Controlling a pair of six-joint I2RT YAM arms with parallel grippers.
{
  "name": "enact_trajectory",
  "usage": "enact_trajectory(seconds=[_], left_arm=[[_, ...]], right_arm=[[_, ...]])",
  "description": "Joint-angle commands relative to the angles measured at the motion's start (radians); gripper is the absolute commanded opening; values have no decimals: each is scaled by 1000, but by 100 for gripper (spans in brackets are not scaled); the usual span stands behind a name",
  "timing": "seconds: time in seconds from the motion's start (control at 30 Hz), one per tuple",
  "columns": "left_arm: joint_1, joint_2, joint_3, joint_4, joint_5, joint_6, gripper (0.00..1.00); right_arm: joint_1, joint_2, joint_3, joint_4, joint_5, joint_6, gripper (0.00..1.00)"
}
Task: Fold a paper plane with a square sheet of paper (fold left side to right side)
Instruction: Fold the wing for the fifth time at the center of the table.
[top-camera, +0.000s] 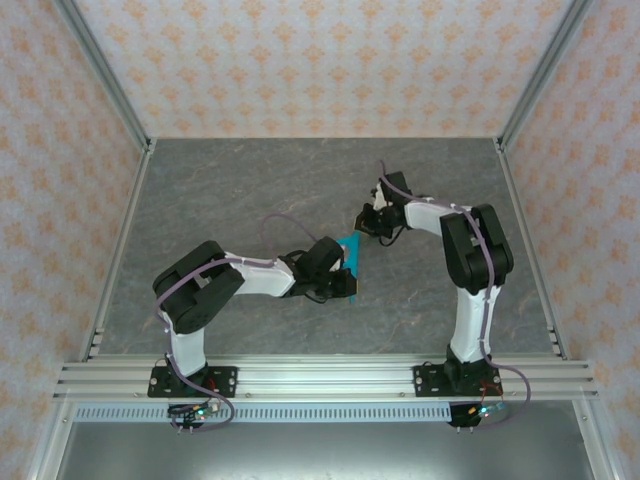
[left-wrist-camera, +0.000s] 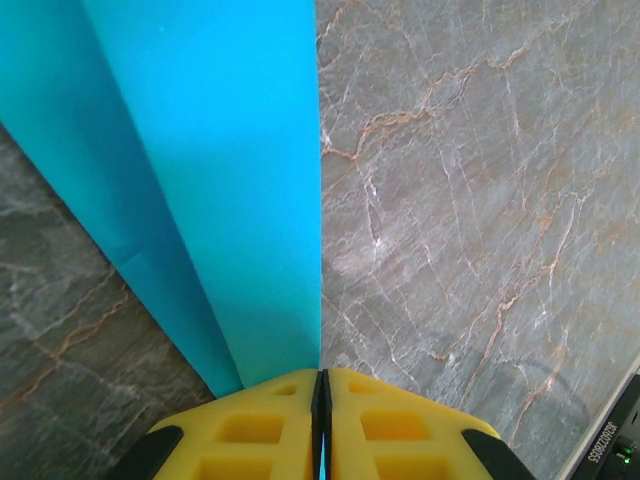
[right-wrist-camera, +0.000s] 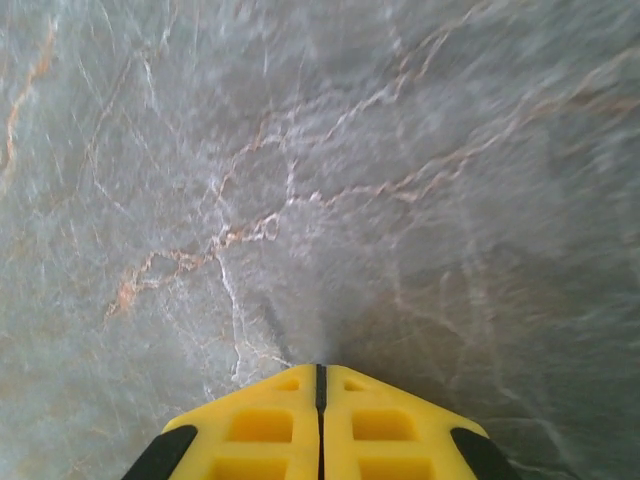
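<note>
The cyan-blue paper (top-camera: 351, 262) is folded into a slim, lengthwise-creased shape, the paper plane, and stands on edge at the table's middle. My left gripper (top-camera: 342, 272) is shut on its near end. In the left wrist view the paper plane (left-wrist-camera: 230, 180) runs away from the yellow fingertips, with two layers showing and its thin edge pinched in my left gripper (left-wrist-camera: 321, 375). My right gripper (top-camera: 368, 225) hovers just beyond and right of the paper's far end. Seen from the right wrist, my right gripper (right-wrist-camera: 321, 368) is shut on nothing, over bare grey table.
The grey marbled table (top-camera: 250, 190) is fenced by aluminium rails (top-camera: 320, 378) at the near edge and patterned walls on three sides. The right arm's elbow (top-camera: 478, 250) stands tall at the right.
</note>
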Motion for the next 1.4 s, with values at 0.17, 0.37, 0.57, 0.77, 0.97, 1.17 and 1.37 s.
enact_trajectory(seconds=[0.17,0.37,0.57,0.77,0.97,1.17,1.37], left_arm=[[-25,-12,-28,-111,-24,-6,12],[-26,-12,-24,-115,-27,-6,12],[-26,-14,-19,-126,-33,-1,12],[-25,-25,-25,-128,-33,-1,12],[-25,-42,-42,-125,-22,5,12],[-31,-64,-71,-120,-18,6,12],[-30,-103,-89,-87,-9,-7,13]], right_arm=[[-10,-199,-85,6,44,-14,7],[21,-312,-288,114,-80,75,7],[98,-271,-345,173,-146,118,7],[110,-173,-299,165,-99,110,7],[107,-114,-219,71,-18,54,7],[70,-78,-201,60,19,45,7],[69,-63,-200,62,-12,44,7]])
